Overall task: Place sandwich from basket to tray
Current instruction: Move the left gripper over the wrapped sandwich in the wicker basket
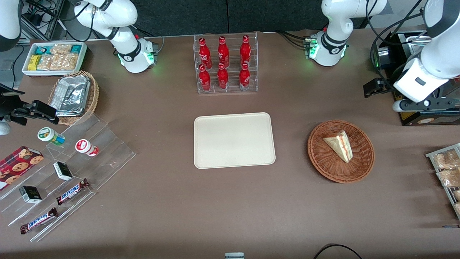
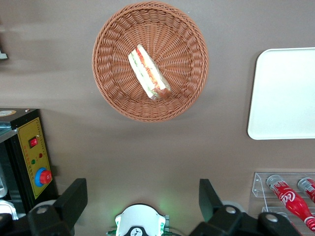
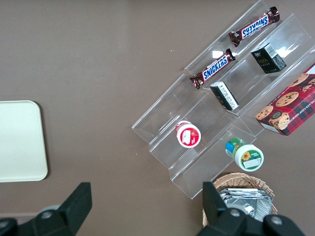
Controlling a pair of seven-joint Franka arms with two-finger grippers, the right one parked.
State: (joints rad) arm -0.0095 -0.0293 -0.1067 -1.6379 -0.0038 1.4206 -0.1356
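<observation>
Closest to the front camera, at the parked arm's end of the table, two Snickers bars [image 1: 54,205] lie on a clear stepped acrylic riser [image 1: 68,169], the brand name easy to read on both wrappers. A bit farther up the same riser are two small dark boxes [image 1: 46,181] with print too small to read, a red cookie box [image 1: 16,165] with chocolate chip cookies pictured on it, and two little lidded cups [image 1: 68,141].

Mid-table sits the tray [image 1: 234,140], cream and bare. Beside it, toward the working arm's end, is the basket [image 1: 340,151] with the sandwich [image 1: 339,145] lying in it, red and green filling showing along the cut edge. Bare brown table between basket and tray, so they're apart.

Farther from the camera stands a clear rack of red Coca-Cola bottles [image 1: 224,63], script logo visible. The tan wicker basket of foil [image 1: 73,96] and a white bin of snack packets [image 1: 54,57] are off at the parked arm's end.

The gripper [image 2: 142,204] hangs high above the table, between the basket and its arm's base. Its fingers are spread wide with nothing between them. Only the left wrist view shows that, plus a black control box [image 2: 29,152] with a yellow panel and red button.
</observation>
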